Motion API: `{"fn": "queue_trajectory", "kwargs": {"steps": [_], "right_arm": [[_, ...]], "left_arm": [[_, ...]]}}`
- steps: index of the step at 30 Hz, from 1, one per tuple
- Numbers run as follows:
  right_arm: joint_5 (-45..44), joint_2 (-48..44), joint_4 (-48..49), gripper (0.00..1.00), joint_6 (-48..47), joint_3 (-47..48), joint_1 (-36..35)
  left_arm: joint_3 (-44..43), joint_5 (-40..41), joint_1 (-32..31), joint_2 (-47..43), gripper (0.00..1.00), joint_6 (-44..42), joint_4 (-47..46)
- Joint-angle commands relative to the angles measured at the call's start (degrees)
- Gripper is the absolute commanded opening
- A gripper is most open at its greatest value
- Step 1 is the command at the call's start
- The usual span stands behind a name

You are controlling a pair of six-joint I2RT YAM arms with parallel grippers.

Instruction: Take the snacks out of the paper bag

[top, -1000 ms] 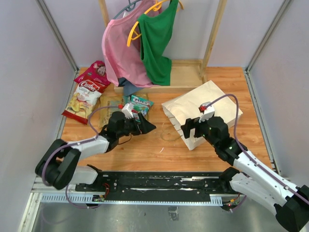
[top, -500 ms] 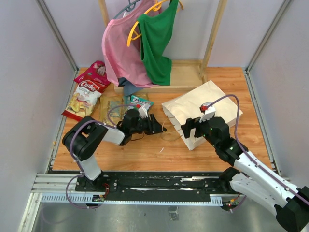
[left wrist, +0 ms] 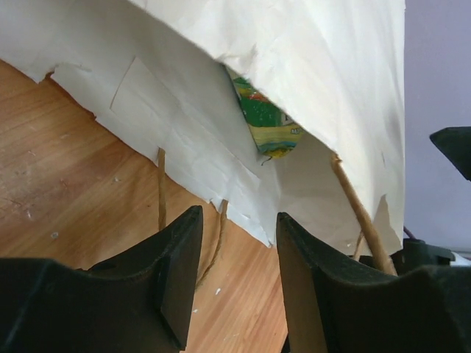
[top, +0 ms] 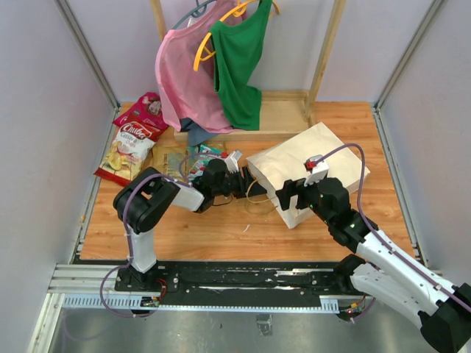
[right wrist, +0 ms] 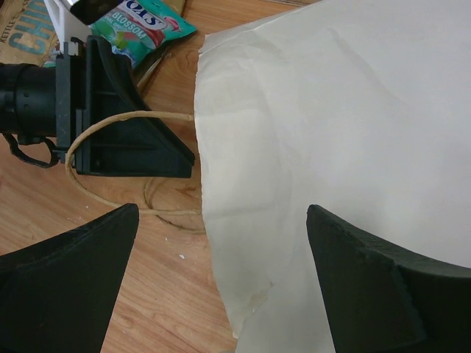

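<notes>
The cream paper bag [top: 313, 162] lies on its side, mouth facing left. In the left wrist view I look into the bag's mouth [left wrist: 294, 66], where a green and yellow snack packet [left wrist: 268, 121] shows inside. My left gripper [left wrist: 239, 220] is partly open just outside the mouth, nothing between its fingers, above a twine handle [left wrist: 161, 187]. My right gripper [right wrist: 222, 213] is wide open, straddling the bag's near mouth corner [right wrist: 243, 243] without closing on it. A teal snack packet [top: 208, 156] lies on the table just behind the left gripper [top: 244, 182].
Red [top: 143, 110] and white-and-red [top: 129, 147] snack packets and a brown packet [top: 169, 162] lie at the far left. Pink [top: 184, 81] and green [top: 239, 66] garments hang on a wooden rack at the back. Grey walls close both sides.
My left arm has swung right from the packets to the bag's mouth, and its jaws have narrowed from wide to partly open. The right arm and bag have stayed still.
</notes>
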State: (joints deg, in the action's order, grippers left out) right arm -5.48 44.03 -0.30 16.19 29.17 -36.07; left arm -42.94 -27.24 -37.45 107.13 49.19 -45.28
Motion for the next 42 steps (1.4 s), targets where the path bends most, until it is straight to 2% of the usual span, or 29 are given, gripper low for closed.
{"fn": "queue_trajectory", "kwargs": {"steps": [1,6,8,11,14,16,21,26,34,39,42], "right_arm": [[-1.2,-1.2,0.6,0.98,-1.0,-0.9,0.8],[-1.5,-0.5,1.1,0.98,-1.2,-1.0,0.7],[-5.0,0.2,0.3,0.99,-1.7,-0.3,-0.4],[-17.8,1.1,-2.9,0.99,-6.8,2.1,-8.8],[-34.3,3.3,-3.6,0.99,-14.3,5.0,-20.8],[-42.1,7.2,-5.3,0.99,-18.1,7.6,-26.8],[-56.6,21.1,-12.2,0.98,-21.5,15.0,-34.1],[-61.2,31.8,-14.5,0.98,-21.8,20.2,-35.8],[-66.0,34.3,-12.2,0.98,-22.8,22.3,-35.0],[-61.5,32.3,-11.5,0.99,-21.6,20.8,-31.1],[-55.7,29.9,-12.0,0.92,-19.6,19.9,-27.8]], "left_arm": [[-0.2,0.9,-0.9,3.2,0.49,4.0,-5.2],[2.0,-1.6,-0.9,6.5,0.5,11.8,-18.7],[1.3,-2.4,-0.9,7.6,0.5,13.6,-21.3],[-0.6,-2.3,-1.1,7.0,0.5,13.5,-20.8],[-2.8,-0.7,-1.4,5.2,0.5,10.4,-15.4],[-4.7,0.9,-1.5,4.1,0.5,8.3,-10.9],[-8.4,2.1,-1.5,3.1,0.51,5.7,-6.3],[-11.0,1.6,-1.5,3.4,0.51,5.0,-5.5],[-9.6,0.3,-1.4,2.4,0.51,5.9,-8.2],[-8.6,-0.3,-1.4,1.9,0.51,6.4,-9.7],[-8.4,-0.5,-1.4,1.9,0.51,6.7,-10.1]]}}
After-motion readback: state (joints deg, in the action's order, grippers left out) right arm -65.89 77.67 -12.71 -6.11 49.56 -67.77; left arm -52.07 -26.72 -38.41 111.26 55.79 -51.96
